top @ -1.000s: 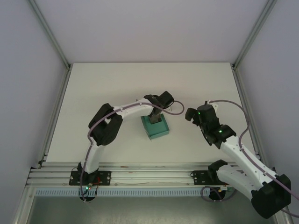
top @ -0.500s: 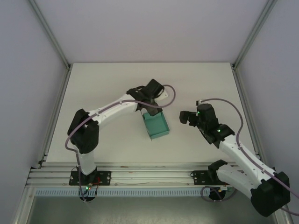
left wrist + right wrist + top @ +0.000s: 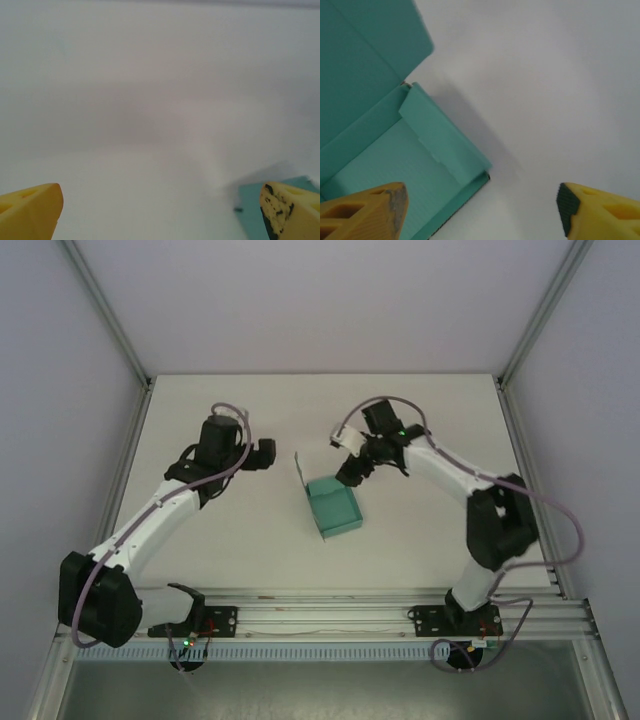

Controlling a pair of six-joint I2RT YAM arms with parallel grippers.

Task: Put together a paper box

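1. Centrally placed: one paper box (image 3: 335, 510), teal. It lies on the white table (image 3: 260, 550) as an open tray with its walls raised. One lid flap (image 3: 299, 472) stands upright at its far-left edge.
2. One left gripper (image 3: 262, 453), to the left of the box and apart from it. In the left wrist view, its two yellow fingers (image 3: 30, 210) are spread wide with only bare table between them. A teal corner shows beside the right finger.
3. One right gripper (image 3: 350, 472), at the box's far-right corner. In the right wrist view, its two yellow fingers (image 3: 365, 210) are parted and grip nothing. One finger is over the tray, the other over bare table. Contact with the box cannot be told.
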